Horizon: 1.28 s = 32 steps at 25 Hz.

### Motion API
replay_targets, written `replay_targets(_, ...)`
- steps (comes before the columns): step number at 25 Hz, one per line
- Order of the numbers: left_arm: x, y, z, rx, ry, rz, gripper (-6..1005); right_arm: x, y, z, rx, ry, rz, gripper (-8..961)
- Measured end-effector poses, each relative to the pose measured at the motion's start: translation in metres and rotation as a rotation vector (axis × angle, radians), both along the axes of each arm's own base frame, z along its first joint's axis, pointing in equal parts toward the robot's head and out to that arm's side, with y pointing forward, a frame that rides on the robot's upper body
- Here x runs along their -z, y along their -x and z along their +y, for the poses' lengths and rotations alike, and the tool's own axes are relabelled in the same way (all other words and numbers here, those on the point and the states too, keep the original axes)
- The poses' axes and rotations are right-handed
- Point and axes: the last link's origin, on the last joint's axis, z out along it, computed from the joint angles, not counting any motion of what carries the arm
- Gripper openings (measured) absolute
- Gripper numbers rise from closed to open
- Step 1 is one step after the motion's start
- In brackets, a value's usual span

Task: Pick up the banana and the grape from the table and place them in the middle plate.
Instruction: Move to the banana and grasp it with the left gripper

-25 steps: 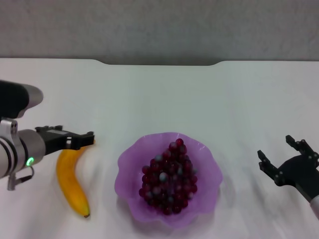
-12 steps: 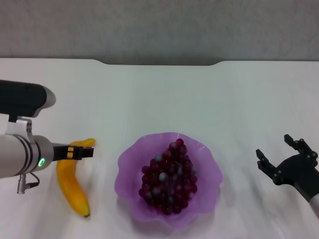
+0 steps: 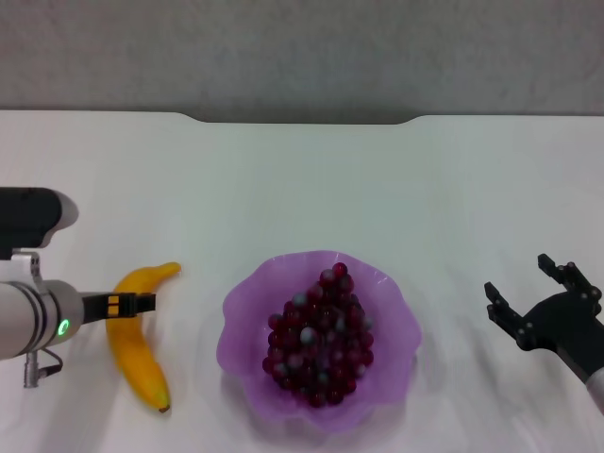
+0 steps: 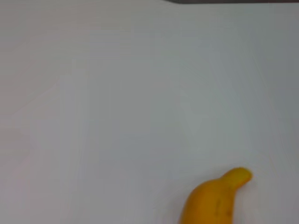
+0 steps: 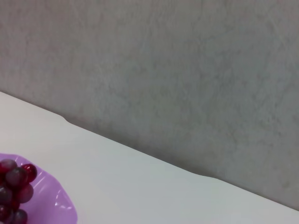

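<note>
I am looking at what reads as a lab or robot test bench, not a home or kitchen. A plain white table (image 3: pixel 311 179) is filling nearly the whole head view, bare apart from a few props. A shallow notch is cutting into its far edge. Behind it a blank grey wall (image 5: pixel 187 70) is running straight across, with a rough, mottled surface, and it is carrying no shelves, windows or decoration. The props are looking staged: one banana (image 3: pixel 137 340), and a purple plate (image 3: pixel 387 288) holding grapes (image 3: pixel 316 340). Two robot arms are reaching in from the sides of the table.
</note>
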Motion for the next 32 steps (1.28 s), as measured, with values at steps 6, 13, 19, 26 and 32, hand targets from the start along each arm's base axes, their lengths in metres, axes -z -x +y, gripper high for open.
replay_targets(6, 0.001, 0.008, -0.002, -0.027, -0.01, -0.006, 890, 0.0, 0.0, 0.0, 0.0, -0.001, 0.0, 814)
replay_targets(13, 0.004, 0.015, -0.007, -0.056, -0.008, -0.013, 890, 0.0, 0.001, 0.001, -0.006, 0.003, -0.002, 814)
replay_targets(19, 0.005, 0.015, -0.007, -0.056, -0.003, -0.01, 890, 0.0, 0.001, 0.002, -0.004, 0.0, 0.0, 814)
replay_targets(26, 0.008, 0.018, -0.008, -0.067, 0.01, -0.001, 773, 0.0, 0.001, 0.002, -0.004, 0.0, 0.0, 814)
replay_targets(32, 0.009, 0.018, -0.008, -0.065, 0.01, -0.001, 643, 0.0, 0.001, 0.002, -0.003, -0.001, 0.001, 814)
